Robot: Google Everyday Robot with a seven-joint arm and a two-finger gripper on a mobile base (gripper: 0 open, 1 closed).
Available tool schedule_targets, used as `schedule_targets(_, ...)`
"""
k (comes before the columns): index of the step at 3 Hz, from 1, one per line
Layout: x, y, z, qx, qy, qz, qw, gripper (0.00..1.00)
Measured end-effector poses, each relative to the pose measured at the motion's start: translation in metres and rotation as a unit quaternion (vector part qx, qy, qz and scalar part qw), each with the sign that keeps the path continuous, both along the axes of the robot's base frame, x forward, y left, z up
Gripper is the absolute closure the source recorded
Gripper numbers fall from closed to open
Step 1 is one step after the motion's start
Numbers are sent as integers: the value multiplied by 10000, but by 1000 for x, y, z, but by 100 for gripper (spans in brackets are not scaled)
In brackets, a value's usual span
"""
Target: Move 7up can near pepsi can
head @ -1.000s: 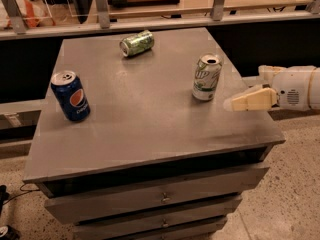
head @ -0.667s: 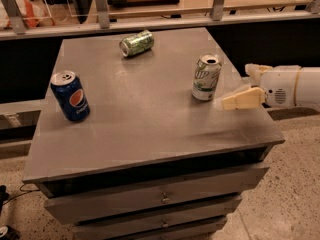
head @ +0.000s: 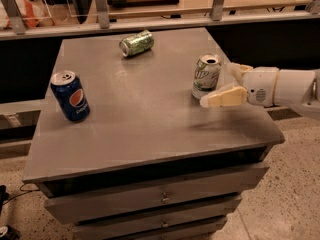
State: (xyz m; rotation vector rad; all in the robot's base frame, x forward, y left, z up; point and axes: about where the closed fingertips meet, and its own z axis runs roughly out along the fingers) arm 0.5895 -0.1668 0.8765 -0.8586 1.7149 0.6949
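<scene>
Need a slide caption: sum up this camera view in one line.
Open claw poised beside the upright 7up can; the pepsi can stands across the table.

The worktop (head: 150,139) is smooth, dull grey metal. The 7up can (head: 205,78) and pepsi can (head: 71,96) are shiny metal. At the 7up can's 3 o'clock, the end effector (head: 218,85) is smooth cream plastic, fingers spread.

7up can (head: 206,76) between pepsi can (head: 70,95), pincer (head: 220,85)

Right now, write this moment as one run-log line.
7up can: upright, right side | claw: open, at its right | pepsi can: upright, left side | green can: lying at back
</scene>
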Motion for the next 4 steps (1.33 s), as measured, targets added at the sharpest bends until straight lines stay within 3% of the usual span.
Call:
schedule_targets(2, 26, 35, -4, 549, -317, 293, 9976, 41)
schedule_targets(3, 30, 48, 1, 715, -478, 493, 9951, 65)
schedule_targets(4, 23, 66, 16, 676, -524, 659, 9942, 87)
